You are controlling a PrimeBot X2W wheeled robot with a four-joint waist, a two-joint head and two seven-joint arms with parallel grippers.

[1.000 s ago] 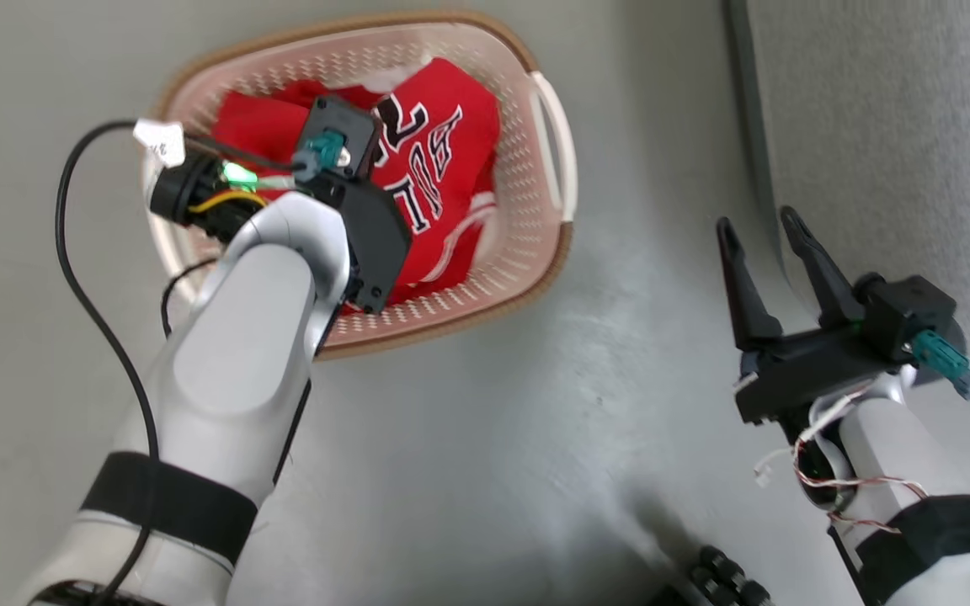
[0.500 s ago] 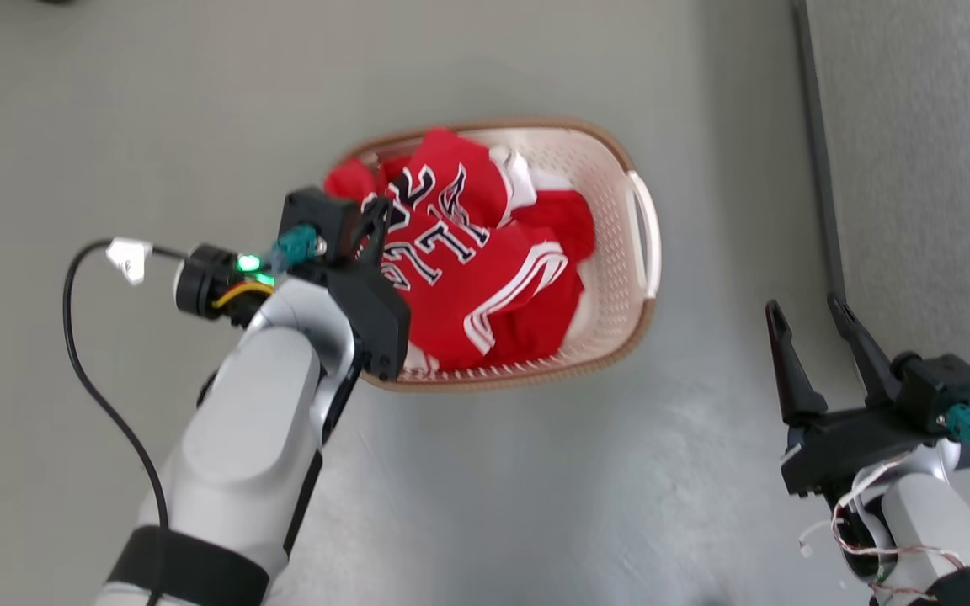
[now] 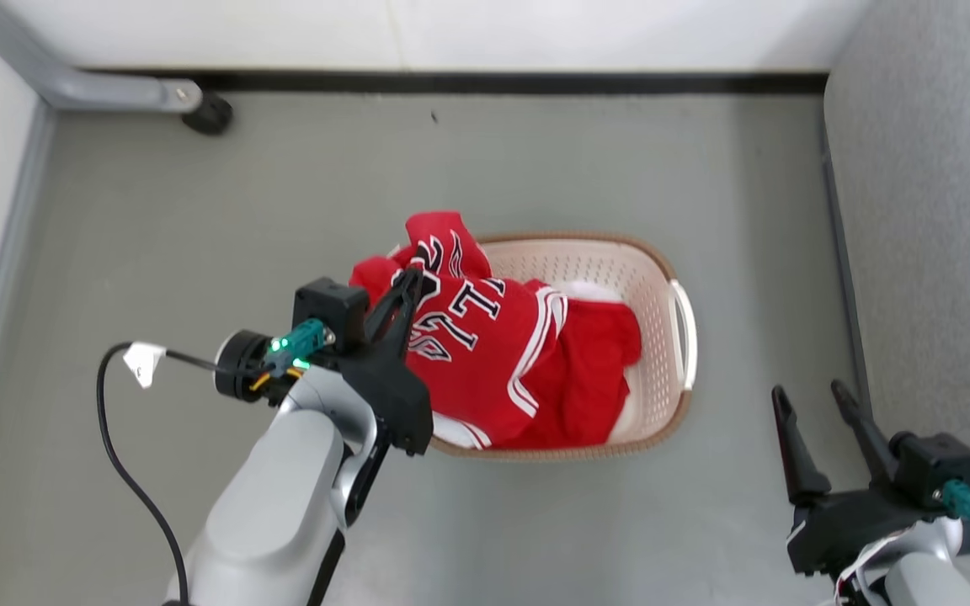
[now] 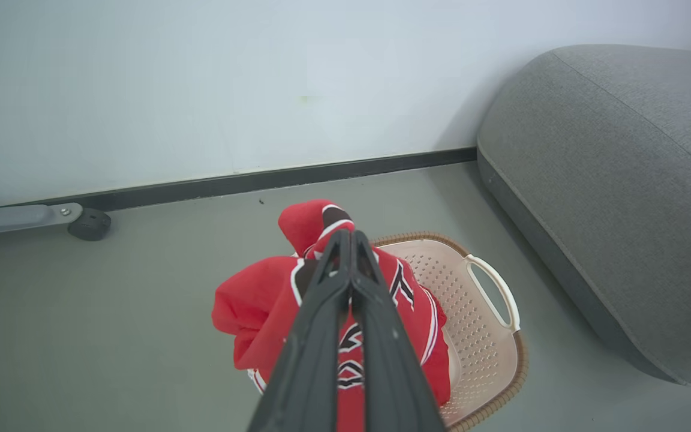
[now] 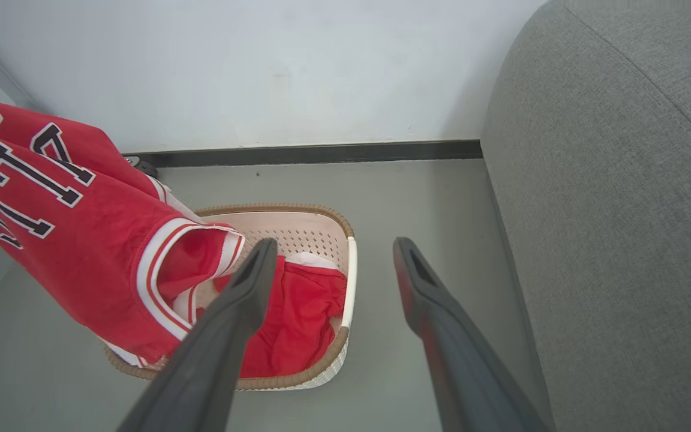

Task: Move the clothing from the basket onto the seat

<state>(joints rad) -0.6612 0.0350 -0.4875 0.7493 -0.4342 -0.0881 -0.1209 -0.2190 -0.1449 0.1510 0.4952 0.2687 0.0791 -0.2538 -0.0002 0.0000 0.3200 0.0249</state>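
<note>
Left gripper [image 3: 412,282] is clenched on the jersey [image 3: 485,362]. In the left wrist view we see its two dark fingers pressed together along their length, with a bunch of red cloth pinched at the tips [image 4: 345,235]. Right gripper [image 3: 809,391] is released: its two fingers stand wide apart with nothing between them, over the floor [image 3: 199,236] and between the basket [image 3: 620,244] and the seat [image 3: 931,252].

We count one jersey, red with black letters outlined in white. It hangs from the left gripper above the left end of the basket. In the right wrist view its striped armhole [image 5: 159,264] hangs over the basket's opening; we cannot tell whether it touches the rim.

We count one basket, cream and perforated with a brown rim, standing on the floor. One white handle [image 3: 685,332] shows on its right end. Inside it lie one further red fold [image 3: 594,370] and one patch of white fabric [image 3: 586,290]; we cannot tell whether the red fold belongs to the jersey.

We count one seat, a grey upholstered cushion to the right of the basket, with a strip of floor between them.

Beyond the basket run one dark baseboard [image 3: 485,82] and a pale wall. At the far left, one grey metal leg [image 3: 72,84] ends in one black caster [image 3: 207,114].
</note>
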